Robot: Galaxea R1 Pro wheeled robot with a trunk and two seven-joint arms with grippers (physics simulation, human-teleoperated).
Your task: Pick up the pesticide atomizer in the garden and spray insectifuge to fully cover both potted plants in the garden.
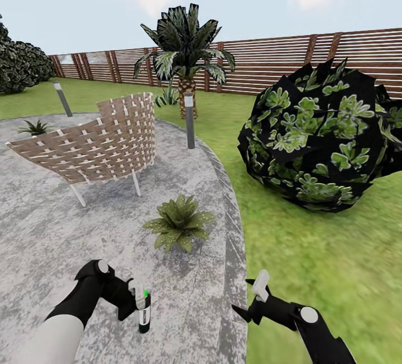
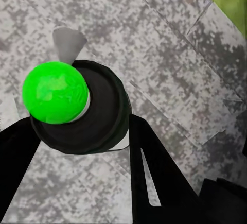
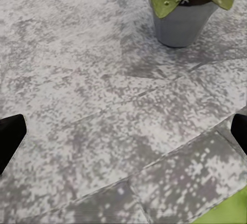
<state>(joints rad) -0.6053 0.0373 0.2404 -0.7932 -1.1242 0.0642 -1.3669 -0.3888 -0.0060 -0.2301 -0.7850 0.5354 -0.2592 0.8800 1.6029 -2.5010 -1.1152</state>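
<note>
The pesticide atomizer (image 1: 144,315), a slim dark bottle with a white label and a bright green top (image 2: 55,92), hangs upright in my left gripper (image 1: 135,300), low over the grey stone patio (image 1: 50,230). In the left wrist view, black fingers (image 2: 154,172) press on both sides of its dark body (image 2: 100,118). One potted plant (image 1: 180,223), a low green rosette, stands on the patio just ahead of both grippers. Its grey pot (image 3: 182,23) is in the right wrist view. Another small rosette (image 1: 34,127) sits far left. My right gripper (image 1: 252,299) is open, with nothing between its fingers.
A woven brown chair (image 1: 100,143) stands on the patio behind the near plant. Two grey bollard lights (image 1: 190,121) (image 1: 63,99) line the patio edge. A tall palm (image 1: 187,46) and a big dark bush (image 1: 324,135) stand on the lawn before the slatted fence (image 1: 279,62).
</note>
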